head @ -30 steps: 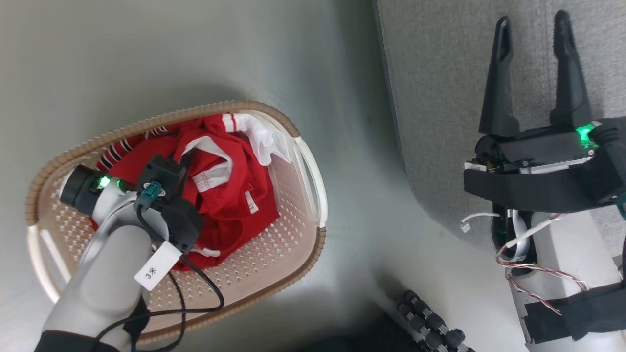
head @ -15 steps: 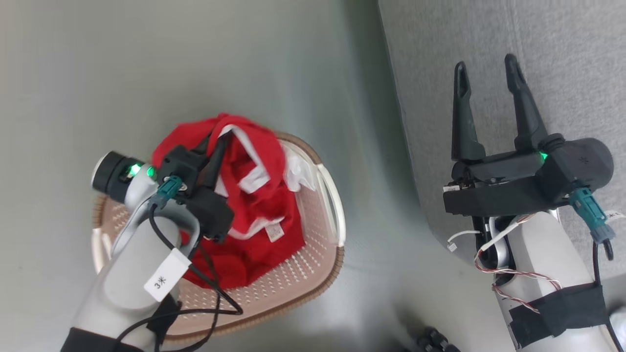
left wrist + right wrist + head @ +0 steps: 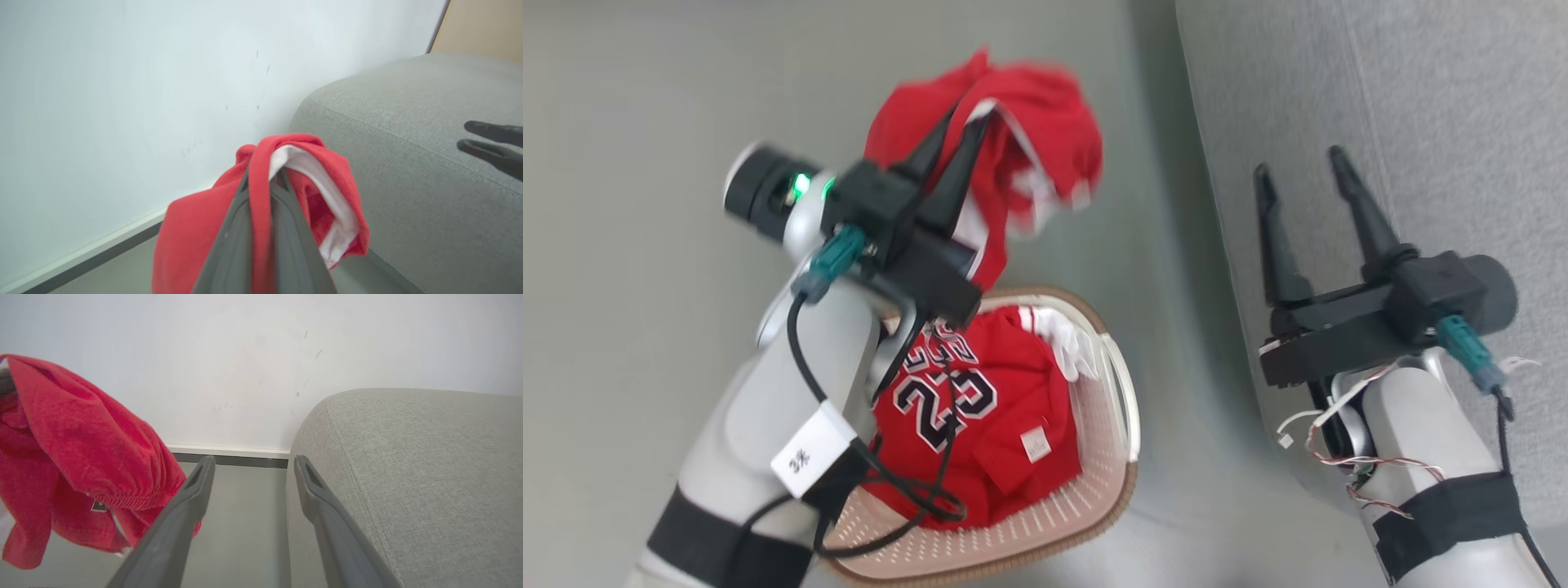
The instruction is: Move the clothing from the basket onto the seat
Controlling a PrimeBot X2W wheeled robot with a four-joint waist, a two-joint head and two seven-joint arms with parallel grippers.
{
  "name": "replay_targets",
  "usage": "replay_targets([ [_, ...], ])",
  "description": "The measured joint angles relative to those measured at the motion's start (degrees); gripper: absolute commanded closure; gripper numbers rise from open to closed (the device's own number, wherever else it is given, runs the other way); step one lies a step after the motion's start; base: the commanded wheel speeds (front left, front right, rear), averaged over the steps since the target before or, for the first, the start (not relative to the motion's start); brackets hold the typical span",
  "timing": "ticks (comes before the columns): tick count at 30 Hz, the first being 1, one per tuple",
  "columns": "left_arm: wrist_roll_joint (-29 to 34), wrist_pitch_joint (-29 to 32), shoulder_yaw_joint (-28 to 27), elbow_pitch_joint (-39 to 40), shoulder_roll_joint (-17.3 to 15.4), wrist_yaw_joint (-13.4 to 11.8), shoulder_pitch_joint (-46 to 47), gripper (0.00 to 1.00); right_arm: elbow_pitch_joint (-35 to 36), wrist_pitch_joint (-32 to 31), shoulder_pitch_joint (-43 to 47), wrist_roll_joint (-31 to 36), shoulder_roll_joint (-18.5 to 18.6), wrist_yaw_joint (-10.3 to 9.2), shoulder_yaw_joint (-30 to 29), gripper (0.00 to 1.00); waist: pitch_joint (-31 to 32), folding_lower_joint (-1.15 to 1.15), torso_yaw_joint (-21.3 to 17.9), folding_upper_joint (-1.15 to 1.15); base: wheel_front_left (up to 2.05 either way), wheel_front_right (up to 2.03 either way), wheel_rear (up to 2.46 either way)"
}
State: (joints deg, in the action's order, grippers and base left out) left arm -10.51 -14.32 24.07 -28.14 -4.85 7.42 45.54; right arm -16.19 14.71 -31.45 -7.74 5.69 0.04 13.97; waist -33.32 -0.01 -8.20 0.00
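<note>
**A:** Why does the left claw (image 3: 968,122) sit so high?

**B:** It is clamped tight on a red garment (image 3: 1037,122). A fold is pinched between its two fingers and the rest drapes around them. I'd guess the height lets the hanging cloth clear the rim of the basket (image 3: 1125,457) below the claw and pass over the edge of the seat (image 3: 1421,98).

**A:** Where is the seat from that claw?

**B:** Close by on its right, with floor (image 3: 645,122) in the gap between (the garment is blurred in the head view, so I can only call it red with white trim).

**A:** What lies in the basket?

**B:** The jersey (image 3: 980,400) with the 23 lies number up, below and behind the left claw. A bit of white cloth (image 3: 1072,347) is tucked against the basket's wall. So one piece is lifted and its move onto the seat is not yet made. At least the jersey waits its turn.

**A:** And the right claw (image 3: 1298,167)?

**B:** Its fingers are spread wide with nothing between them, and it is poised above the seat's near edge. It is probably parked clear of the carrying arm's path, ready to help if the cloth needs spreading.

**A:** Any risk?

**B:** The grip is on a narrow fold. Loose fabric could slip free, or trail and catch the seat's rounded edge just right of the left claw.
</note>
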Motion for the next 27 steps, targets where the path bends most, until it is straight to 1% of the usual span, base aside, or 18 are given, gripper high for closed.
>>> replay_targets([
  [6, -2.6, -0.2, 1.6, 0.7, 0.3, 0.1, 5.4, 1.00, -3.8, 0.0, -1.5, 1.0, 0.1, 2.54, 2.6, 0.00, 5.0, 0.00, 1.3, 0.00, 0.00, 0.00, 0.00],
  [10, -4.2, -0.2, 1.9, -1.5, -0.4, 0.1, 7.4, 1.00, -6.4, 0.0, -3.0, 1.3, 0.0, 3.88, 4.7, 0.00, 8.4, 0.00, 1.6, 0.00, 0.00, 0.00, 0.00],
  [14, -5.9, -0.2, 2.7, -4.5, -1.3, 0.1, 8.0, 1.00, -8.8, 0.0, -3.5, 1.6, -0.5, 4.72, 7.1, 0.00, 11.7, 0.00, 1.4, -0.01, 0.00, 0.00, 0.00],
  [17, -7.0, -0.2, 3.9, -6.6, -1.4, 0.1, 8.0, 1.00, -10.4, 0.0, -3.5, 1.6, -0.8, 5.44, 8.7, 0.00, 14.1, 0.00, 1.0, 0.00, 0.00, 0.00, 0.00],
  [21, -7.8, -0.2, 6.8, -9.4, -0.6, 0.1, 8.0, 1.00, -11.8, 0.0, -2.7, 1.6, -0.9, 5.80, 9.8, 0.00, 17.4, 0.00, 0.7, 0.00, 0.00, 0.00, 0.00],
  [23, -8.4, -0.2, 8.5, -11.0, 0.1, 0.1, 8.0, 1.00, -13.0, 0.0, -1.4, 1.6, -0.9, 6.31, 11.2, 0.00, 19.8, 0.00, 0.6, 0.00, 0.00, 0.00, 0.00],
  [27, -10.4, -0.2, 10.3, -13.0, 0.5, 0.1, 8.0, 1.00, -14.7, 0.0, -0.8, 1.6, -1.0, 6.54, 12.9, 0.00, 23.1, 0.00, 1.0, 0.00, 0.00, 0.00, 0.00],
])
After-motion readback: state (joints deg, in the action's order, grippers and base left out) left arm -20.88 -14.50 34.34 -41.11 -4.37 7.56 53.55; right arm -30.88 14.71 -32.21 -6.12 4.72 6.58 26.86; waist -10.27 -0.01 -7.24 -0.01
